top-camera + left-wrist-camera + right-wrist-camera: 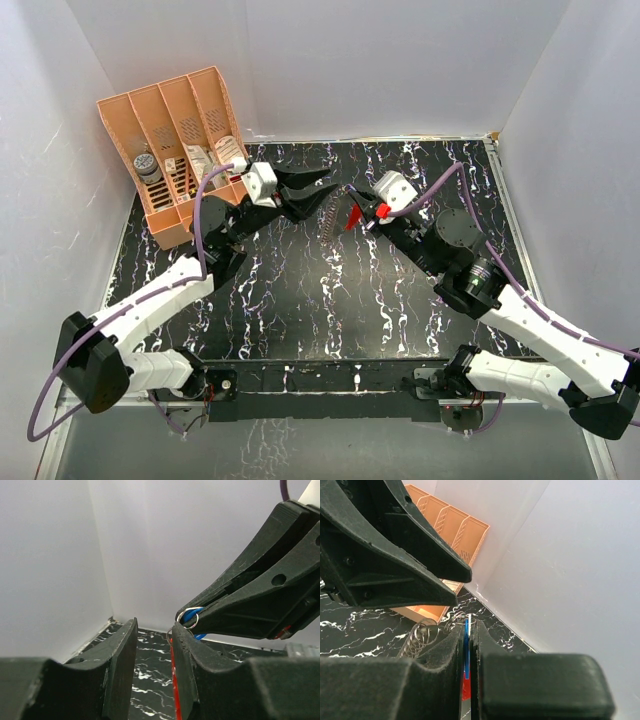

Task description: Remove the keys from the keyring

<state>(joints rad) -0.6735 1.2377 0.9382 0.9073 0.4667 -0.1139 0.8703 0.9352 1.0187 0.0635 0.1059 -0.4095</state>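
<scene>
Above the middle of the table [300, 300], the right gripper [467, 625] pinches the blue keys [466, 645] and the silver keyring [465, 692] together while the left gripper [152, 625] gapes just beside them, so closing its 2 fingers off-target could miss the thin ring [189, 621] and yank the keys loose.
</scene>
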